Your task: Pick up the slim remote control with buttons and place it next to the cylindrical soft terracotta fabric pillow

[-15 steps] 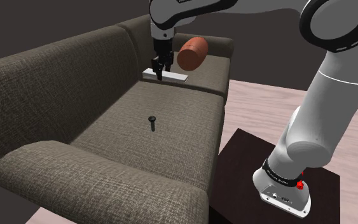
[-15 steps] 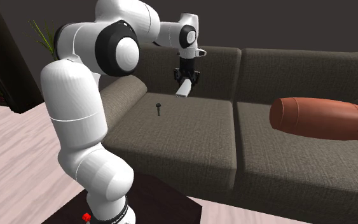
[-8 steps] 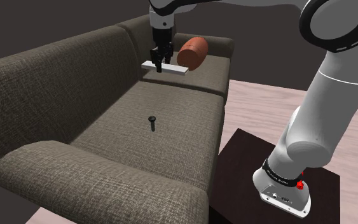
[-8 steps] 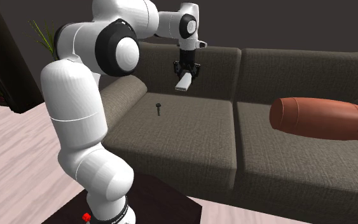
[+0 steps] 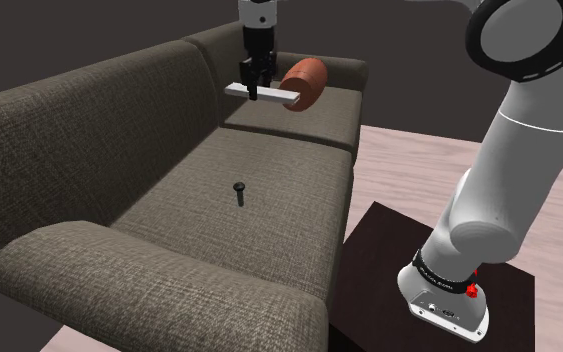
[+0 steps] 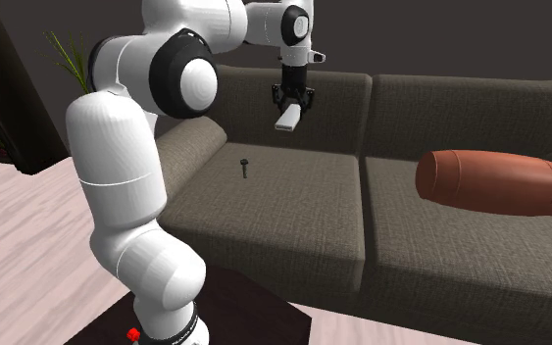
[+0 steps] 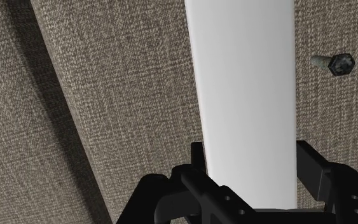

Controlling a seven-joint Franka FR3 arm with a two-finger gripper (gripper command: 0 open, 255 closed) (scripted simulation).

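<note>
Remote (image 5: 269, 94), drawn plain white, is pinched across its narrow width betw. the jaws, held level & well above the sofa (image 5: 269, 200) seat, prob. so it clears the cushions in transit. Reddish-brown pillow (image 5: 304, 83) lies on the far cushion, apart from it. Small dark bolt (image 5: 238, 189) lies on the near cushion.
</note>
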